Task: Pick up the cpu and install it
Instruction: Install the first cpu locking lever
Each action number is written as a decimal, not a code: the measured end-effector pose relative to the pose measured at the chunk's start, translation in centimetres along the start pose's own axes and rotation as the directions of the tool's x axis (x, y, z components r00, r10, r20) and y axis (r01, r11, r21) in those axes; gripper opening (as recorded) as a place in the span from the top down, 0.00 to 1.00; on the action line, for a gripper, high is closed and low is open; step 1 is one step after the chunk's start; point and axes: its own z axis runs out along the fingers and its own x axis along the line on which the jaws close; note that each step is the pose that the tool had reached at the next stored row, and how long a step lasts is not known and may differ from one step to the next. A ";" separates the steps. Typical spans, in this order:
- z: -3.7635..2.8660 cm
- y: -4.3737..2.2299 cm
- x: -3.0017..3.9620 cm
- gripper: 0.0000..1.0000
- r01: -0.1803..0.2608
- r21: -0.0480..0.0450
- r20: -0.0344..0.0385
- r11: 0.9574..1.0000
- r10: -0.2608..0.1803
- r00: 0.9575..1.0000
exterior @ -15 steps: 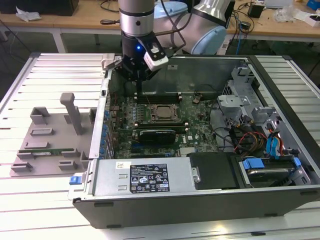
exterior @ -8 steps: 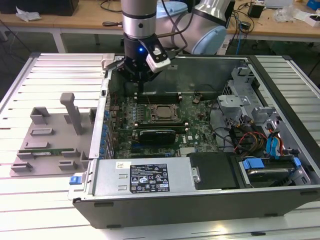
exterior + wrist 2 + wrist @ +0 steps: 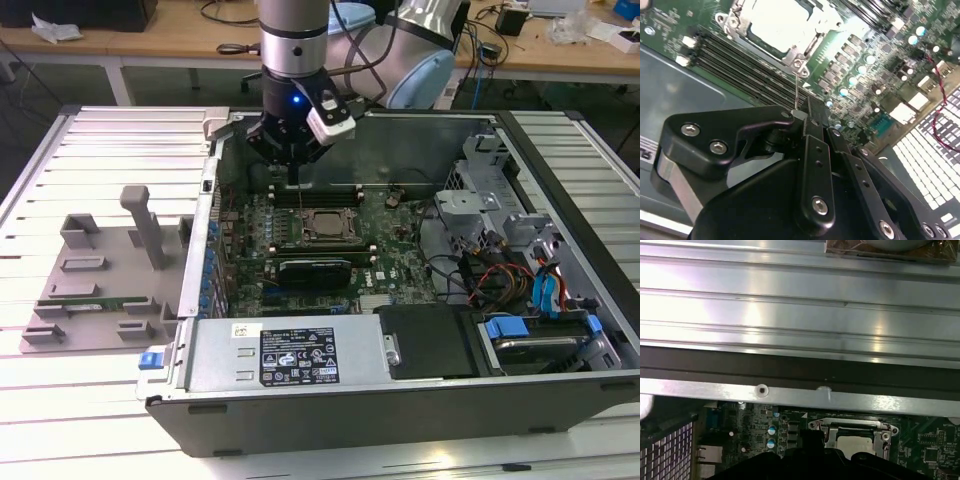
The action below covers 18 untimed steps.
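Silvery-grey square cpu [image 3: 782, 22] lies flat in black socket frame [image 3: 322, 226]; black gripper [image 3: 807, 117] fingers pressed together above memory slots [image 3: 747, 70]

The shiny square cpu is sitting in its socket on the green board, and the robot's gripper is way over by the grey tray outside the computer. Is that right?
Not quite. The cpu does sit in its socket on the green board, but the gripper isn't by the grey tray. The exterior view shows it inside the computer case, close to the socket.
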 end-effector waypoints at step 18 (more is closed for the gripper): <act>0.01 -0.13 -2.00 0.89 0.000 0.000 -0.001 1.000 0.000 1.000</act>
